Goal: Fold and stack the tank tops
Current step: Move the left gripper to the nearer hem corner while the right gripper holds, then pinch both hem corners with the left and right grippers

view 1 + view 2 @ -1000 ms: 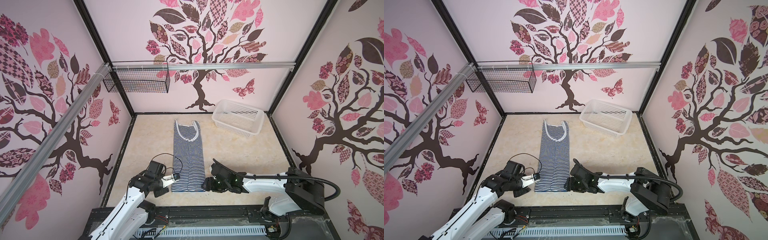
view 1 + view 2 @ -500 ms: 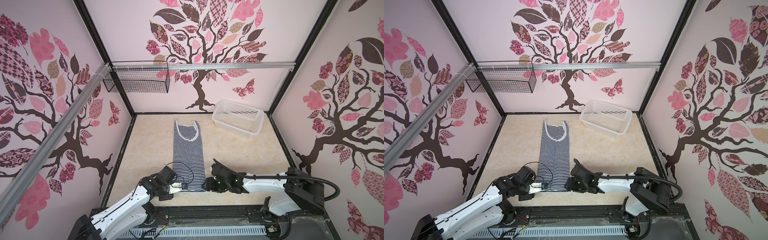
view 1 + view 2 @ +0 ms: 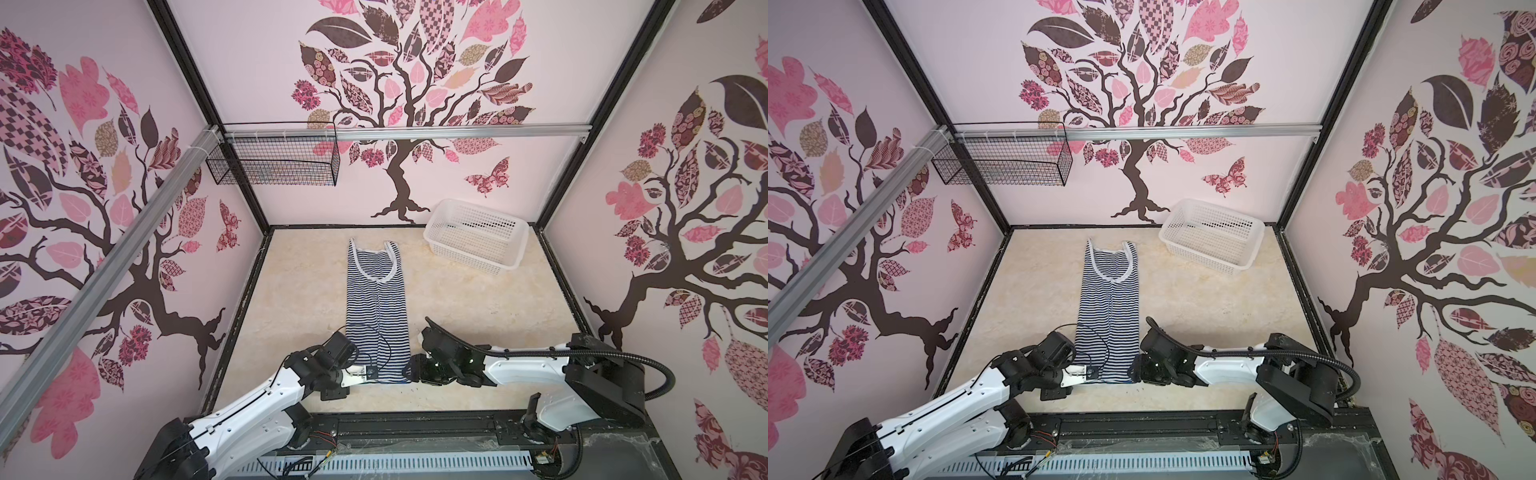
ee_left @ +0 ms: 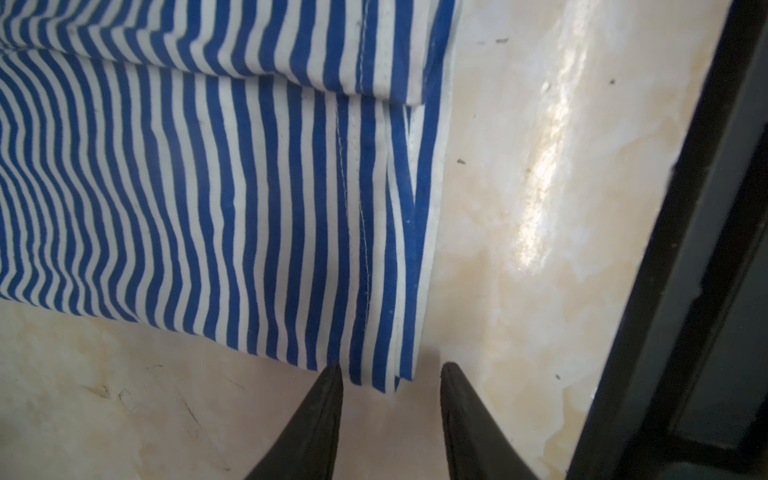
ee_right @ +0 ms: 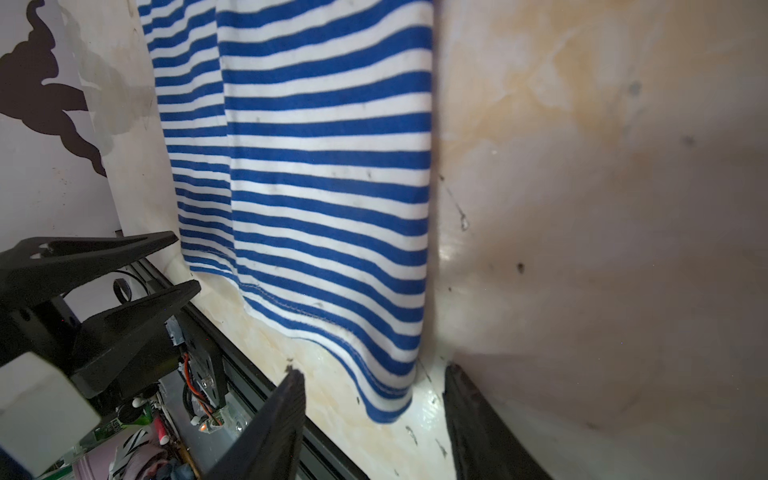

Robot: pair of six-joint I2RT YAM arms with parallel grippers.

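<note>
The left gripper point(image 4: 391, 368) has been moved to the near hem corner of the tank top point(image 3: 376, 307), laid narrow on the counter point(image 3: 478, 316); the right gripper point(image 5: 375, 370) is kept at the other corner. Both are half open, nothing pinched yet; a crosswise fold seems prepared.

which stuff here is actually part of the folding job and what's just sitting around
Part of the job:
- striped tank top, lying flat, folded lengthwise
- left tool and right tool, each open at a near hem corner

Just lying about:
- white plastic basket, empty, back right
- black wire basket, hung on the wall rail
</note>
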